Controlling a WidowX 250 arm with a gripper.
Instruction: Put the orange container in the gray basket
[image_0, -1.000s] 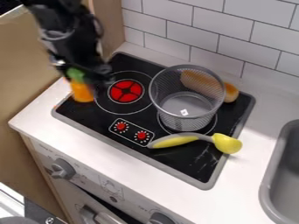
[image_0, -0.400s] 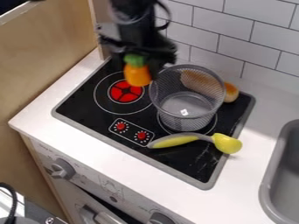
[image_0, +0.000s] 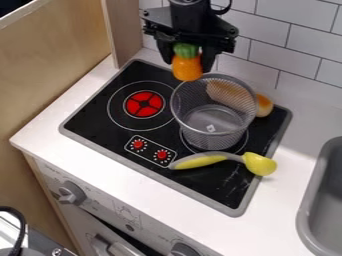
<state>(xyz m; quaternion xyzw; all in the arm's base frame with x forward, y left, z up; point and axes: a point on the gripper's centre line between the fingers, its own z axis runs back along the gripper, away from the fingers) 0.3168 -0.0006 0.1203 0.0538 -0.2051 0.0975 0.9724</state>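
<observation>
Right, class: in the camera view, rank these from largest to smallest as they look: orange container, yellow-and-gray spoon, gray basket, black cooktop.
1. Black cooktop
2. Gray basket
3. Yellow-and-gray spoon
4. Orange container, counting its green top

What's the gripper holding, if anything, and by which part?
The gripper holds the orange container by its orange body, the green top sitting above.

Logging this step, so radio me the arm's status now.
Gripper shut on orange container, held up at the rear-left rim of gray basket. Not in basket yet. Yellow-headed utensil lies in front of basket, apparently not in the way.
</observation>
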